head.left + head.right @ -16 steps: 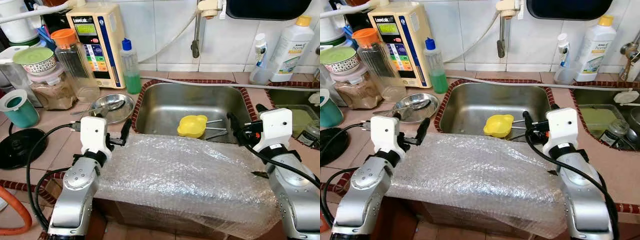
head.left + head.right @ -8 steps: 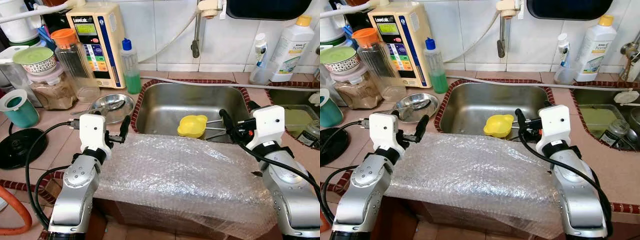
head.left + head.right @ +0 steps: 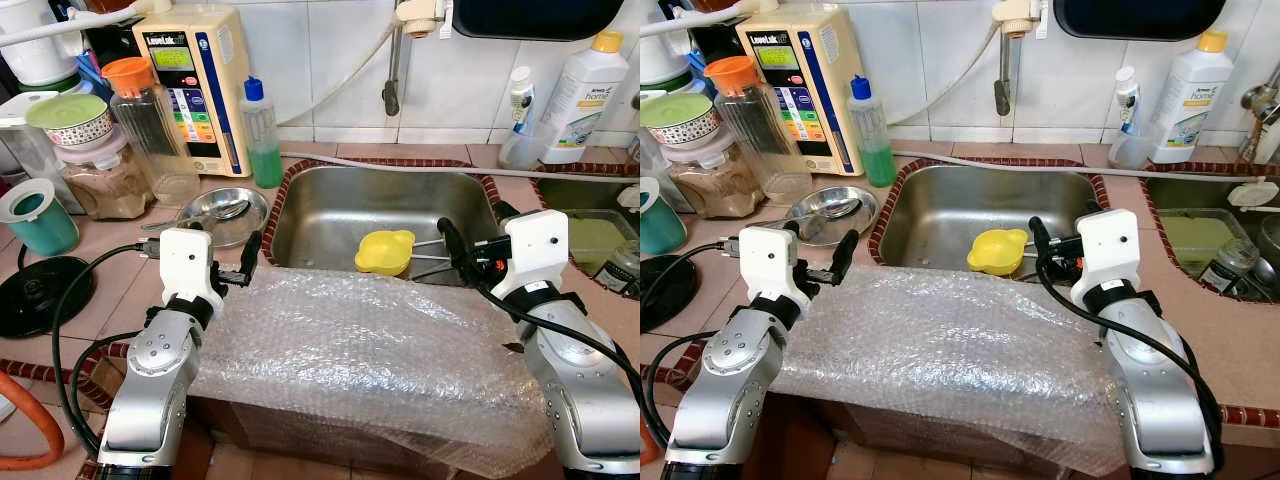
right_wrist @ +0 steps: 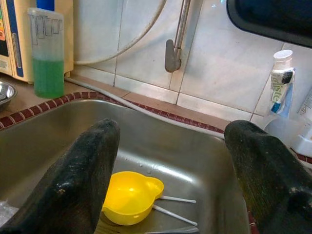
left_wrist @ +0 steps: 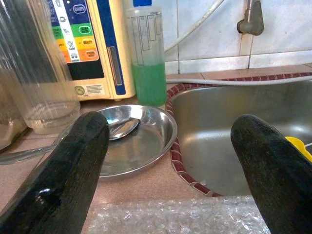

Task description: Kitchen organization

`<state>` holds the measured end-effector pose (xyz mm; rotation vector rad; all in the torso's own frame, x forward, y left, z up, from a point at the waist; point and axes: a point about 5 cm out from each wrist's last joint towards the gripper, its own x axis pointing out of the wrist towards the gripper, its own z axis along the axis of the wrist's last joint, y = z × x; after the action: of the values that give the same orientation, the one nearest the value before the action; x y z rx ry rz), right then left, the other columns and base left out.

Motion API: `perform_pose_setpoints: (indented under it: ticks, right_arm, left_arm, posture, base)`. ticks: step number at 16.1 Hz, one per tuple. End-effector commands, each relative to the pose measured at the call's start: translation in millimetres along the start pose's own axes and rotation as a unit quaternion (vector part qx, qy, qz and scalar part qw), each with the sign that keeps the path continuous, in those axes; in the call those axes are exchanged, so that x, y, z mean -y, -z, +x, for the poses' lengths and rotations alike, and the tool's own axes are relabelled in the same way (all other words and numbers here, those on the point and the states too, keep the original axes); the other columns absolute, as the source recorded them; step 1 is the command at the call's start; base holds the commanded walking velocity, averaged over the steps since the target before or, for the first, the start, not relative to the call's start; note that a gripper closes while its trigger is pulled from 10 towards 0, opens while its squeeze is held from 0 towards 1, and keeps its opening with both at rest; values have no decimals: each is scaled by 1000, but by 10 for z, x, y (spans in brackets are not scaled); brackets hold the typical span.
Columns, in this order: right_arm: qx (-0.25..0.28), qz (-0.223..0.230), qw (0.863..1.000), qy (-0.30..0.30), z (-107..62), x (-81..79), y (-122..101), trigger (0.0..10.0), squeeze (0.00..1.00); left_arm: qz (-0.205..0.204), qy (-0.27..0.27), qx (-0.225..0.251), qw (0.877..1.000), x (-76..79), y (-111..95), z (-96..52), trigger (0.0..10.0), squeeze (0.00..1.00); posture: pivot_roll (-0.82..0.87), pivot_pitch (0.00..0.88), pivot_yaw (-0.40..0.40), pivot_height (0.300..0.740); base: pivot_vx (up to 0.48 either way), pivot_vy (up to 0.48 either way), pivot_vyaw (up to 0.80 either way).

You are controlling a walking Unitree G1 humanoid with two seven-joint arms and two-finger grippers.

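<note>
You have both arms raised over a sheet of bubble wrap (image 3: 365, 350) that drapes the counter's front edge before the steel sink (image 3: 330, 205). Your left gripper (image 5: 170, 161) hovers at the sheet's left rear corner, its fingers spread wide and holding nothing, aimed toward a shallow steel dish (image 5: 134, 141) with a spoon (image 5: 121, 127) lying in it. Your right gripper (image 4: 168, 170) hangs over the sink's right side, its fingers likewise parted and empty, pointing level toward the back wall, above a yellow cup (image 4: 130, 196) that lies on the sink floor with thin white sticks (image 4: 176, 207) just beside it. Behind the dish stand a bottle of green liquid (image 3: 260, 135) and a cream water appliance (image 3: 192, 80); a white detergent bottle (image 3: 585, 95) stands on the tiled ledge to the right.
</note>
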<state>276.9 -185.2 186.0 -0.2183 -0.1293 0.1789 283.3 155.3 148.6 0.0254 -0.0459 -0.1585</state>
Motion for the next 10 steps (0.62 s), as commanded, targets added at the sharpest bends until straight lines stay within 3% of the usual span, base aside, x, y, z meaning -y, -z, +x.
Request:
perform_pose_setpoints:
  ticks: [1, 10]
  right_arm:
    - [10, 1, 1000, -11, 26, -38, -47, 10000, 0]
    - [9, 0, 1000, -15, 32, -53, -42, 10000, 0]
  left_arm:
    - [0, -6, -2, 1000, -30, 0, 5, 10000, 0]
    - [-1, -2, -4, 1000, -6, 18, -14, 10000, 0]
  posture:
    - [-27, 0, 95, 740]
    - [-25, 0, 95, 740]
  base:
    - [0, 0, 0]
    - [0, 0, 0]
